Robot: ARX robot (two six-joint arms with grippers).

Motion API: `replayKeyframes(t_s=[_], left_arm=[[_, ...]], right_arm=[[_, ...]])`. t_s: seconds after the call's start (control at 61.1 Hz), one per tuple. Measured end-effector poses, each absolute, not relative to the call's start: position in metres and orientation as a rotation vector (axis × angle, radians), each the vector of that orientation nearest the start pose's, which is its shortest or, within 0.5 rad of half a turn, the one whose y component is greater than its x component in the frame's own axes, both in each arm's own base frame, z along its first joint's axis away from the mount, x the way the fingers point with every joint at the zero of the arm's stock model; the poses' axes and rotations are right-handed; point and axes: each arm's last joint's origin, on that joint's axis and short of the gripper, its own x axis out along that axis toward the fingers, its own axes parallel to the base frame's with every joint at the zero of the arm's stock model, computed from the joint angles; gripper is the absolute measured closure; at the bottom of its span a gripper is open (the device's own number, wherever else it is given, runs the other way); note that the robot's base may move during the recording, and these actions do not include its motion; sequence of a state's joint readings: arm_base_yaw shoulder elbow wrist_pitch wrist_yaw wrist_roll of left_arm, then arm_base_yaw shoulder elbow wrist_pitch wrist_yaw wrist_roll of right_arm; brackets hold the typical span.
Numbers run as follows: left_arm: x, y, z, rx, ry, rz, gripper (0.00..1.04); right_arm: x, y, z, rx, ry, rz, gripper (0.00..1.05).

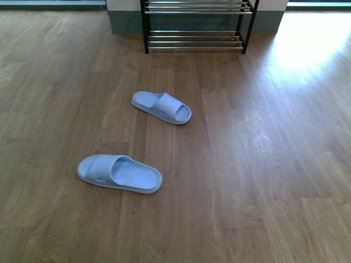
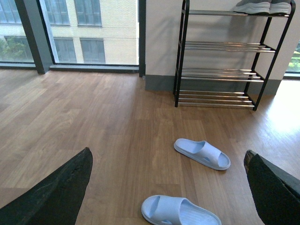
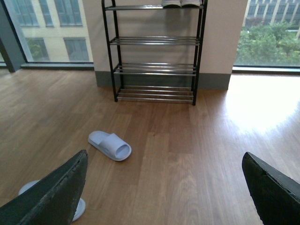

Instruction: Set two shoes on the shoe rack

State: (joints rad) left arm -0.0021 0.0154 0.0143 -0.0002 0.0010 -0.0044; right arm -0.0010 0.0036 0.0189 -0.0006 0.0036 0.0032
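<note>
- Left claw (image 2: 168,153) first: its two dark fingers (image 2: 56,192) stand wide apart with nothing between them. Only the wood floor (image 2: 93,131) lies below.
- Right claw (image 3: 165,154), same story. Its fingers (image 3: 47,197) are spread wide, gripping nothing, hanging over the boards.
- Closest ahead of the left claw is the near pale blue slide (image 2: 180,211). It lies flat on the floor within the span of those open fingers, and nothing touches it. From the right claw's camera it is mostly hidden behind one finger.
- A bit further ahead lies the far pale blue slide (image 2: 201,153), sole down and well apart from the first. It is in front of both claws and clear of each.
- Beyond that slide, a long stretch of floor runs on, sunlit out ahead of the right claw.
- Far ahead of both claws stands the shoe rack (image 2: 220,46), against the pale wall (image 2: 159,42). It has a black frame and several tiers of chrome bars.
- Up on its top tier are the two gray sneakers (image 2: 255,6), side by side with their white soles on the bars. They sit well away from either claw, and only their lower parts show at the picture's edge.
- Furthest out, windows (image 2: 93,28) flank that wall.
</note>
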Motion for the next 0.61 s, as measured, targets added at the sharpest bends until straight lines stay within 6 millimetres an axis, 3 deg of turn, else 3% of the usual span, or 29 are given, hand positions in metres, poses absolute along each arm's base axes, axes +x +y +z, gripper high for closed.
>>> replayKeyframes(t_s=[0.606], left_arm=[[0.0978, -0.0001, 0.1671, -0.005, 0.002, 0.0, 0.09]], right_arm=[[0.0968, 0.0, 0.1695, 0.003, -0.014, 0.002, 0.09]])
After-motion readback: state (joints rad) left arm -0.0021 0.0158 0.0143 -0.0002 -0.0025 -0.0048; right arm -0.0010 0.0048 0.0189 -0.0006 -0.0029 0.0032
